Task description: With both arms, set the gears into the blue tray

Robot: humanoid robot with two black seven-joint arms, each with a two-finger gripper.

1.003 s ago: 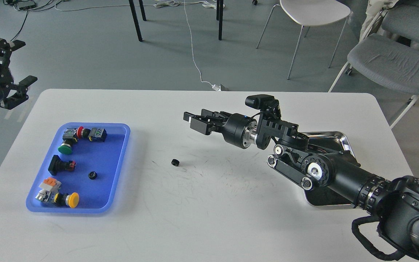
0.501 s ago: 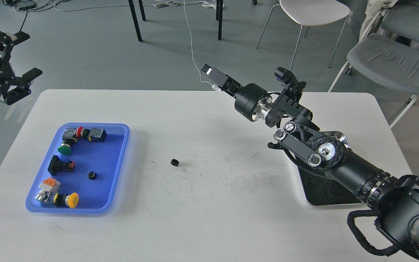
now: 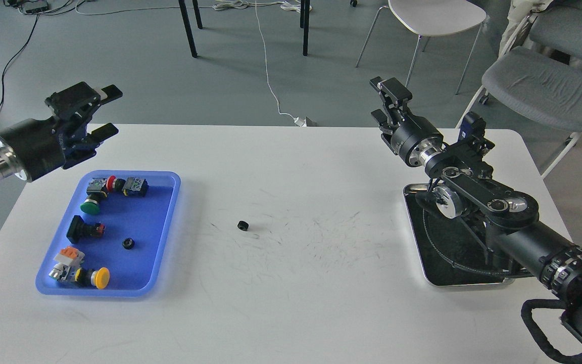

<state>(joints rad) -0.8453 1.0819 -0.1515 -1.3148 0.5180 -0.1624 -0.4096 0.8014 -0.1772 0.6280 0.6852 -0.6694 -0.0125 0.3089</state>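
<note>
**Both arms raised, one gear loose on the white tabletop**

White tabletop (image 3: 291, 303) spreads before me, grey floor and chairs beyond it. My left end effector (image 3: 103, 110) hangs over the far left corner, its fingers spread apart and holding nothing. Just below it, nearer to me, lies the blue tray (image 3: 167, 237), holding several coloured push-button switches (image 3: 94, 199) and one gear (image 3: 128, 243) in its middle. A second gear (image 3: 242, 225) sits on the bare tabletop, between my two end effectors and nearer to me than either, well apart from both and to the right of the tray. My right end effector (image 3: 386, 103) is lifted above the far right edge, pointing away from me; its fingers are apart. Beneath my right arm rests a steel tray (image 3: 417, 253) with a dark inside.
</note>
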